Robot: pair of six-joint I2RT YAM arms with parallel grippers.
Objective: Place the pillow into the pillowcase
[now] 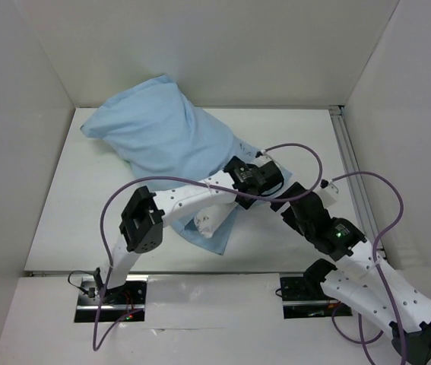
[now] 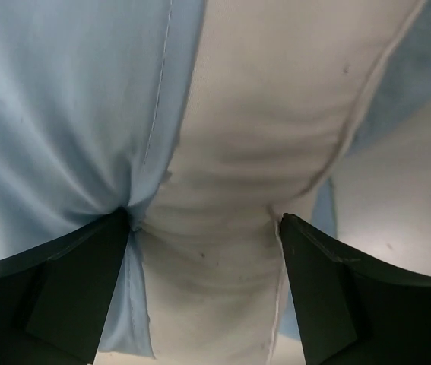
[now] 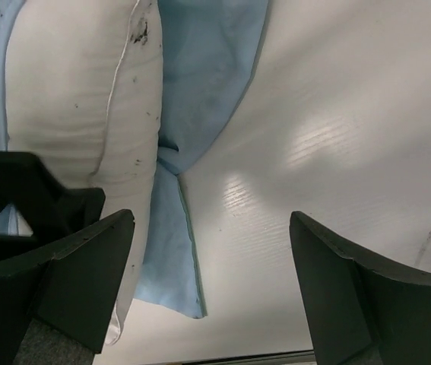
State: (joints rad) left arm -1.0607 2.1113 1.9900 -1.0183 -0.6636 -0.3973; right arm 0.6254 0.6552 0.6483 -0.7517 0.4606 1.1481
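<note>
Pillow (image 2: 261, 137) looks soft, its bare near end inside the open left gripper (image 2: 204, 220), right gripper (image 3: 211, 220) open alongside; pinch the floppy pillowcase (image 1: 154, 133) hem

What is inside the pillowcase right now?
The pillow: its white end pokes out the pillowcase opening. The rest is covered by blue cloth, so its fit inside is hidden.

Pillow (image 1: 209, 222) mostly hidden inside pillowcase (image 1: 162, 133); left arm (image 1: 177, 199) crosses exposed end; wrist views crop both.

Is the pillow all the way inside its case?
Partly in: the pillowcase covers most, but the white end of the pillow pokes out.
</note>
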